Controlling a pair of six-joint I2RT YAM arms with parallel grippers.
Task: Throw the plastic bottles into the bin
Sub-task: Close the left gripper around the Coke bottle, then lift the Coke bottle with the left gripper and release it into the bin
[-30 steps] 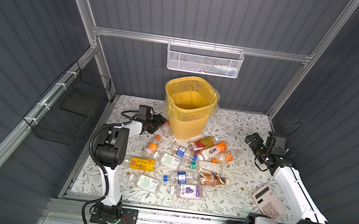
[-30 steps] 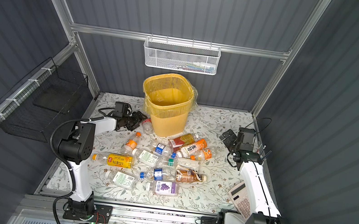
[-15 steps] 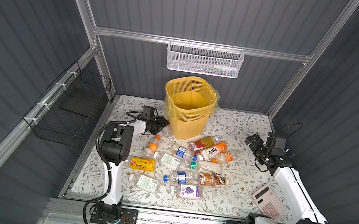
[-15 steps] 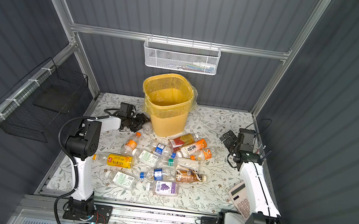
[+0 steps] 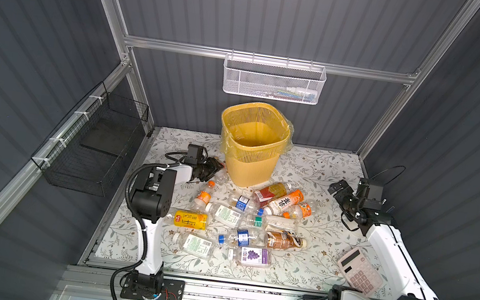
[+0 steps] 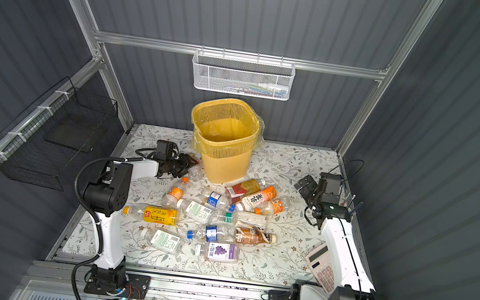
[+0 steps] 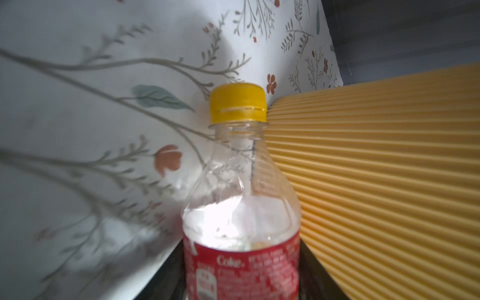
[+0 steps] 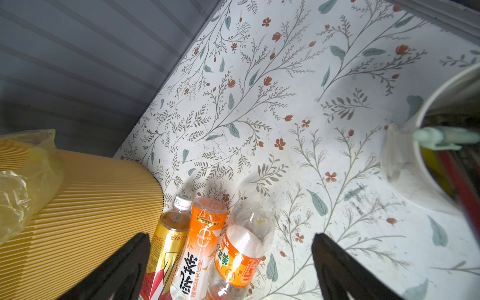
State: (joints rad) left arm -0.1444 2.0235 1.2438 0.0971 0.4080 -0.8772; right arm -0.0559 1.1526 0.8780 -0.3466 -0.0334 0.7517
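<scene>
Left gripper (image 5: pixel 215 167) low at the bin (image 5: pixel 250 171) base, red-label bottle (image 7: pixel 241 207) between jaws, cap just beside the ribbed wall; can't tell if clamped. Right gripper (image 8: pixel 230 236) spread wide over bare mat (image 5: pixel 308 173), right of the bottle pile (image 5: pixel 225 214).

The floral-patterned tabletop (image 5: pixel 309 167) carries a tall yellow lattice plastic bin (image 5: pixel 249 165), scattered clear plastic bottles (image 5: pixel 224 214), and a pink calculator (image 5: pixel 360 274).

left pincer (image 5: pixel 219 167) nearer bin (image 5: pixel 251 162), reaching bottle (image 7: pixel 241 207)
</scene>
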